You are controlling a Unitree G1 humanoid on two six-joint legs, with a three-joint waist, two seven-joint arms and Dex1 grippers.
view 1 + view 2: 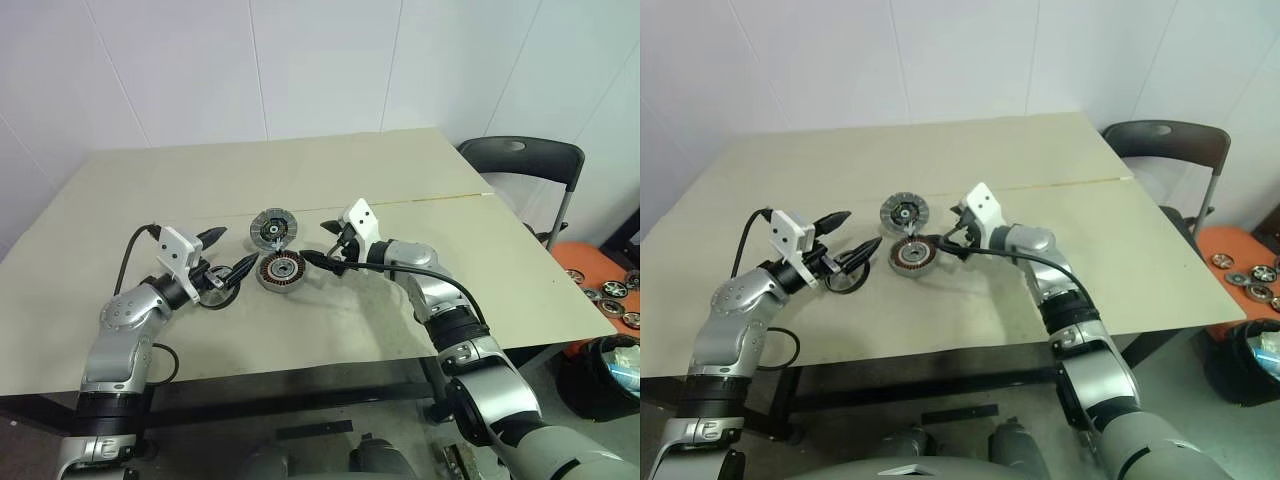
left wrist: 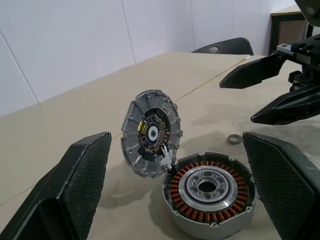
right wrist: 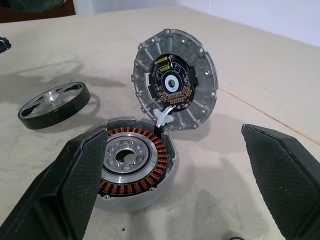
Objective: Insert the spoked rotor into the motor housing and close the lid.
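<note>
The motor housing (image 1: 281, 270) sits open on the tan table (image 1: 400, 170), near the front middle, its coppery ring of windings and metal centre facing up with nothing seated inside. The lid (image 3: 175, 86) stands tilted up at the housing's far edge, joined to it by a small white piece at the rim, its ribbed inner face with the dark circuit centre turned toward the robot. The spoked rotor (image 3: 54, 104) lies flat on the table, apart from the housing on the robot's left side; in the head views it seems to lie just under the left gripper's fingers, though it is hard to make out there.

The left gripper (image 1: 225, 255) is beside the housing on its left, fingers spread wide and holding nothing. The right gripper (image 1: 327, 243) comes in from the other side, its jaws likewise parted and empty, tips close to the housing but not touching it. A small metal ring (image 2: 233, 138) rests on the table just past the housing, below the right gripper.

A dark chair (image 1: 525, 165) stands at the table's far right corner, and more black wheels lie on an orange surface (image 1: 600, 285) on the floor beyond it.
</note>
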